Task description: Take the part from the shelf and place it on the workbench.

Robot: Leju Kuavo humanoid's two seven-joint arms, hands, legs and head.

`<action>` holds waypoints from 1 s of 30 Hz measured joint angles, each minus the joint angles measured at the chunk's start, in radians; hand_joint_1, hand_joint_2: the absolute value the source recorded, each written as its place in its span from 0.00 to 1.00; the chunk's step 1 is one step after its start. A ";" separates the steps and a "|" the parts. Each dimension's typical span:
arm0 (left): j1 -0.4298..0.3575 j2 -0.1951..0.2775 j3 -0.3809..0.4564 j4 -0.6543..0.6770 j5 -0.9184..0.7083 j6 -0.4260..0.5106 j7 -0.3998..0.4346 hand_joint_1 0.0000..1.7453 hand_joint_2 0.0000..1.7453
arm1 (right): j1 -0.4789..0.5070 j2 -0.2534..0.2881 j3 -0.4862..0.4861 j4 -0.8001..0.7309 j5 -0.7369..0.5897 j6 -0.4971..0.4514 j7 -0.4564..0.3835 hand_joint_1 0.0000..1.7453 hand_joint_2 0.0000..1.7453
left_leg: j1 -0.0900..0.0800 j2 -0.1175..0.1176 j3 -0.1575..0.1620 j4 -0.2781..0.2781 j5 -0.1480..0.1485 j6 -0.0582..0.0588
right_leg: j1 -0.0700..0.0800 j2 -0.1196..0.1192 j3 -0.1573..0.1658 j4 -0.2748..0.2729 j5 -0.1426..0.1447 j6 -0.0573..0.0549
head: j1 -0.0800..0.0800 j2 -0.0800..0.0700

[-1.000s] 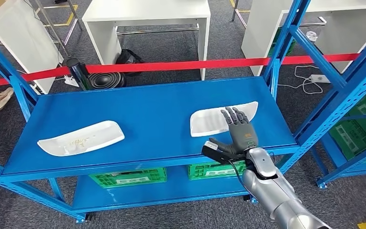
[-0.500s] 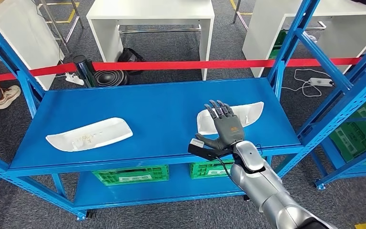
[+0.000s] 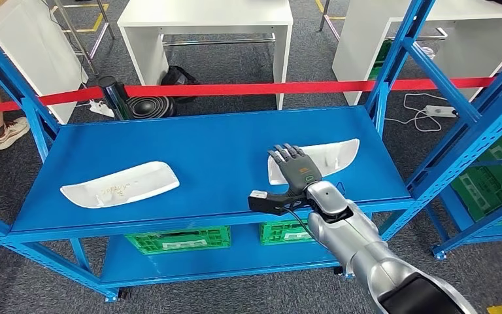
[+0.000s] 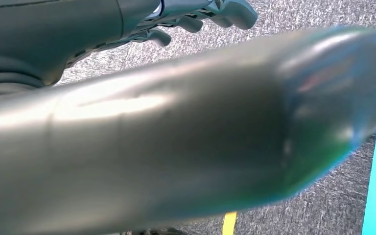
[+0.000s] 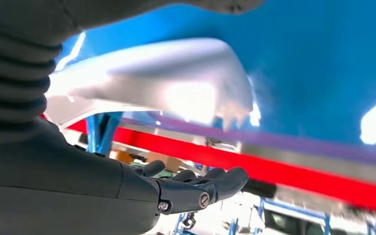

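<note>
We see the part as a long, shallow white shell with a raised rim, one end tapering to a point toward the far right; it lies flat on the right half of the blue shelf, about midway between the near and far edges. In the right wrist view the same part shows as a pale, glossy curved piece against the blue surface, blurred. Our right hand reaches in over the near edge of the shelf with its back upward, the dark fingers stretched forward and slightly apart over the part's left end, and the thumb held out to the left; it holds nothing, and we cannot tell whether the fingertips touch the part. The silver forearm runs back toward the near right. In the left wrist view our left hand hangs above grey carpet with its fingers loosely curled, holding nothing. A second white part of the same shape lies on the left half of the shelf, well apart from the first.
</note>
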 joint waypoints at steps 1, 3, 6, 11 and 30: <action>0.000 -0.001 0.000 0.000 -0.002 0.000 0.001 0.00 0.00 | -0.008 -0.001 0.010 0.016 0.005 0.009 0.013 0.00 1.00 | 0.000 0.000 0.000 0.000 0.000 0.000 | 0.000 0.000 0.000 0.000 0.000 0.000 | 0.000 0.000; 0.002 -0.004 0.000 0.000 -0.007 0.000 0.002 0.00 0.00 | -0.017 -0.008 0.022 0.042 0.006 0.016 0.027 0.00 1.00 | 0.000 0.000 0.000 0.000 0.000 0.000 | 0.000 0.000 0.000 0.000 0.000 0.000 | 0.000 0.000; 0.004 -0.007 0.000 0.000 -0.010 0.000 0.002 0.00 0.00 | -0.027 -0.023 0.028 0.069 0.003 0.023 0.034 0.00 1.00 | 0.000 0.000 0.000 0.000 0.000 0.000 | 0.000 0.000 0.000 0.000 0.000 0.000 | 0.000 0.000; 0.004 -0.009 0.000 0.001 -0.017 -0.004 -0.003 0.00 0.00 | -0.040 -0.054 0.033 0.088 -0.015 0.027 0.043 0.49 1.00 | 0.000 0.000 0.002 0.000 -0.001 0.000 | 0.000 0.000 0.001 0.000 0.000 0.000 | 0.000 0.000; -0.003 -0.005 0.000 -0.002 -0.031 0.059 -0.141 0.00 1.00 | 0.013 -0.130 0.016 0.094 -0.088 -0.029 0.037 1.00 1.00 | 0.000 0.001 0.004 0.000 0.000 0.000 | 0.000 0.000 0.003 -0.001 0.000 0.000 | 0.000 0.000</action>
